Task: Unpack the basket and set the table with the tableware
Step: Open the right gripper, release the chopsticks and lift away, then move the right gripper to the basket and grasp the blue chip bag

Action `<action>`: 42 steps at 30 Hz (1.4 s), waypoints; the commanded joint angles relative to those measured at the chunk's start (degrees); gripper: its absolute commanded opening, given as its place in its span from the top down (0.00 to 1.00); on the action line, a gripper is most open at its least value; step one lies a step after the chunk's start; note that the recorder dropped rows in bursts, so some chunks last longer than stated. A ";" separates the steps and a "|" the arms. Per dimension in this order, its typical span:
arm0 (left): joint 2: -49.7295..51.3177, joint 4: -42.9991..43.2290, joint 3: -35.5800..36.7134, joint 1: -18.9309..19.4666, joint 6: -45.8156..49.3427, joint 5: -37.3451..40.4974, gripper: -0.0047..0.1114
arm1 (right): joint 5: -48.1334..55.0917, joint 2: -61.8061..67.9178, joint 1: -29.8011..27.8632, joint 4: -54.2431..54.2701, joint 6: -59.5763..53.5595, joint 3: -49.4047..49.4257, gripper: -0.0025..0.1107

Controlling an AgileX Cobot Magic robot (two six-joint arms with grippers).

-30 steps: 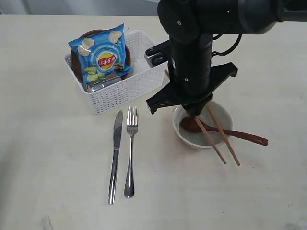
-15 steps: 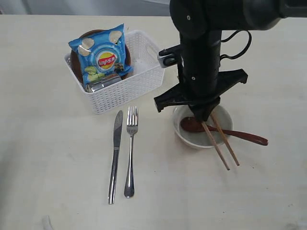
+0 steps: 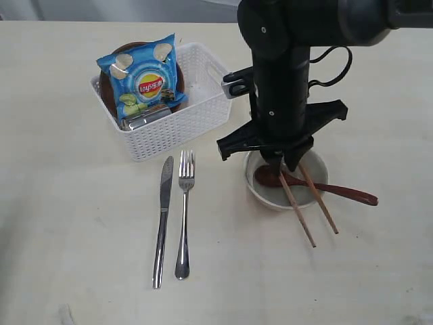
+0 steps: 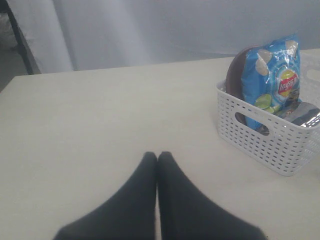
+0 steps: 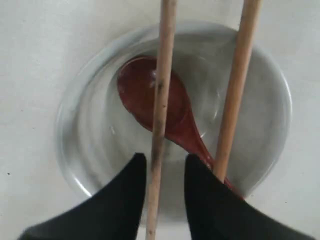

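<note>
Right gripper (image 5: 165,159) parted, maybe loose | bowl (image 5: 82,127): spoon (image 5: 145,95), chopsticks (image 5: 237,85) | basket (image 3: 169,132): chips (image 3: 142,78)

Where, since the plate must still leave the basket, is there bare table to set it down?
In the exterior view, widest bare table lies left of knife and basket. A narrower strip separates fork and bowl. Crowded around the bowl: spoon, chopsticks, right gripper.

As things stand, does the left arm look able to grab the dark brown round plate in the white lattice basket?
Probably not directly: the blue chips bag leans over the dark brown plate, leaving only its rim showing, and the left tool is shut.
</note>
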 commanded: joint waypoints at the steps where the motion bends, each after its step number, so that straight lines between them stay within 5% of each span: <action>1: -0.26 0.02 0.15 0.21 0.09 -0.41 0.96 | 0.41 -0.73 -0.17 -0.24 -0.43 -0.15 0.59; 9: -0.26 0.02 0.15 0.21 0.09 -0.41 0.96 | 0.61 -3.42 1.27 -0.24 -6.50 -7.82 0.58; 14: -0.26 0.02 0.15 0.21 0.09 -0.41 0.96 | -10.84 -4.55 2.53 -0.24 -15.59 -15.84 0.56; 19: -0.26 0.02 0.15 0.21 0.09 -0.41 0.96 | -19.93 -0.13 2.53 -0.24 -22.48 -22.28 0.30; 27: -0.26 0.02 0.15 0.21 0.09 -0.41 0.96 | -23.73 9.02 6.24 -0.99 -47.69 -29.22 0.33; 42: -0.26 0.02 0.15 0.21 0.09 -0.41 0.96 | -24.31 20.26 8.49 -16.67 -51.18 -35.61 0.33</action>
